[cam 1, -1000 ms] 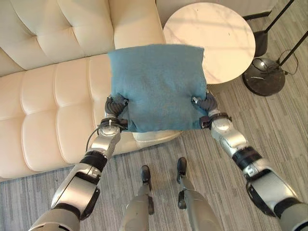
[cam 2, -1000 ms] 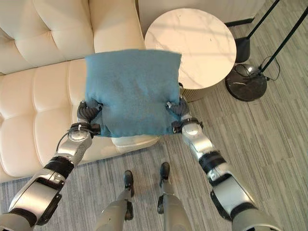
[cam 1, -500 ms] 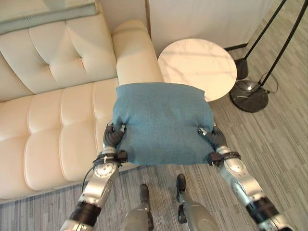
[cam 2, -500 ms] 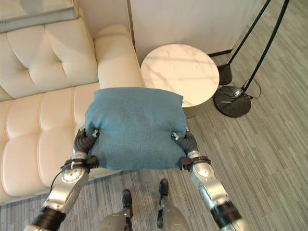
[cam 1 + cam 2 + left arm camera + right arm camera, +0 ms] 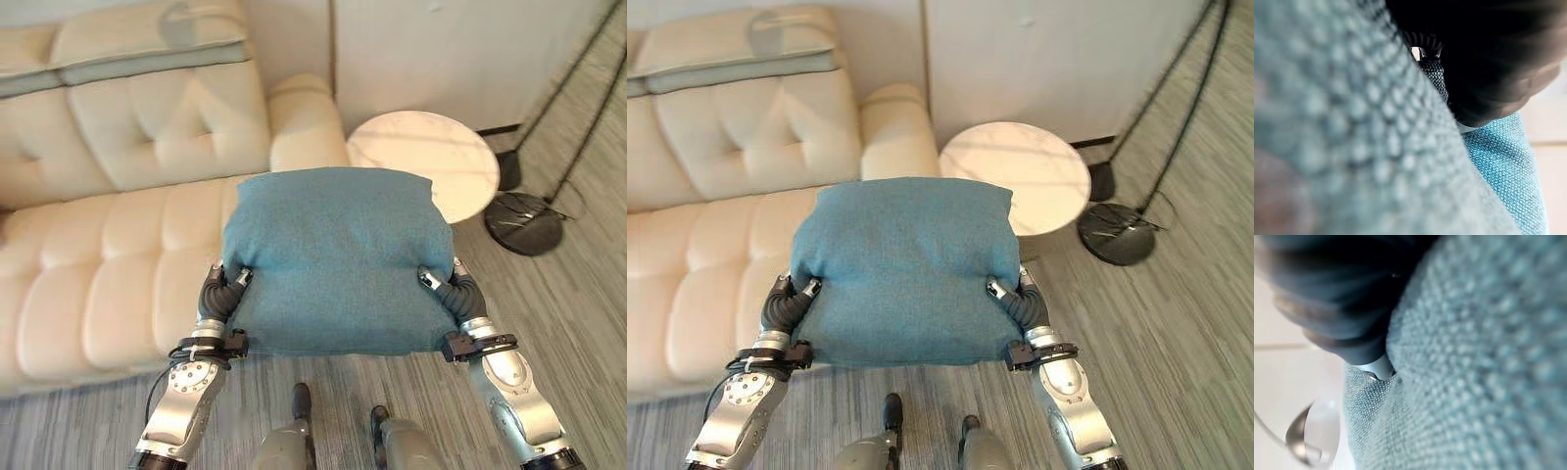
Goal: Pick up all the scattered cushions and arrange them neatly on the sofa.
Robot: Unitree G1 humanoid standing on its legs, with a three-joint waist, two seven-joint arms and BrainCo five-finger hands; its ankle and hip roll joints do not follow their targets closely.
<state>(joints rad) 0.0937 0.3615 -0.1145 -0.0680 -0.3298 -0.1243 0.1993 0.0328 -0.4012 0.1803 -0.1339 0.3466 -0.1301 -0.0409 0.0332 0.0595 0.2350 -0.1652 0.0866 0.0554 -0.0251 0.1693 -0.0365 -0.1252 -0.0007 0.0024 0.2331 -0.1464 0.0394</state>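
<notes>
Before the cream sofa (image 5: 118,255), each robot hand, left (image 5: 223,290) and right (image 5: 453,291), pinches the teal cushion (image 5: 338,257) at 9 and 3 o'clock.

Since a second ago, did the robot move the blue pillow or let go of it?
It did not let go. The blue cushion is still held between the left hand and the right hand, one at each side. The camera has tilted up, so more of the sofa back shows; the cushion seems a bit higher against it. The round table and lamp base stayed put.
</notes>
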